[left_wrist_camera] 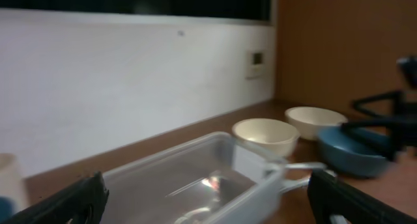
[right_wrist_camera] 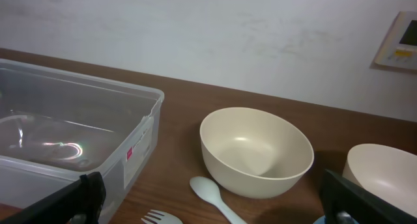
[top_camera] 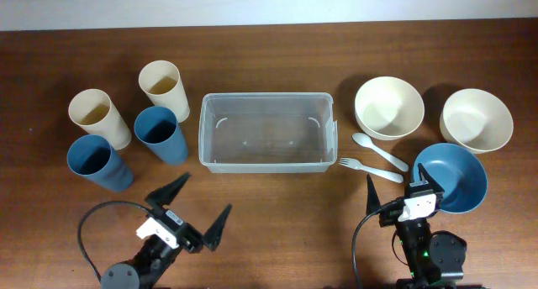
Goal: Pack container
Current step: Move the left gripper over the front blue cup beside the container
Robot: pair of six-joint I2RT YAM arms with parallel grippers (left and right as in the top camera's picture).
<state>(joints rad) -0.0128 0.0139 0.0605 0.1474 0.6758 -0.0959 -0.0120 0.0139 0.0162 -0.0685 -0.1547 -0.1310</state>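
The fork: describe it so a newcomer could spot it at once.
Find the clear container mid-table. Off its right end lie two pale utensils; the fork is the lower one in the overhead view, just left of the blue bowl. Unlike the spoon above it, it ends in tines.

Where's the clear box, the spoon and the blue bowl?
clear box (top_camera: 266, 133): overhead view, on its bare floor.
spoon (top_camera: 382, 152): overhead view, on its handle.
blue bowl (top_camera: 460, 171): overhead view, on its inside.

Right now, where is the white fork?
In the overhead view the white fork lies just right of the clear container, directly in front of the white spoon and left of the blue bowl.
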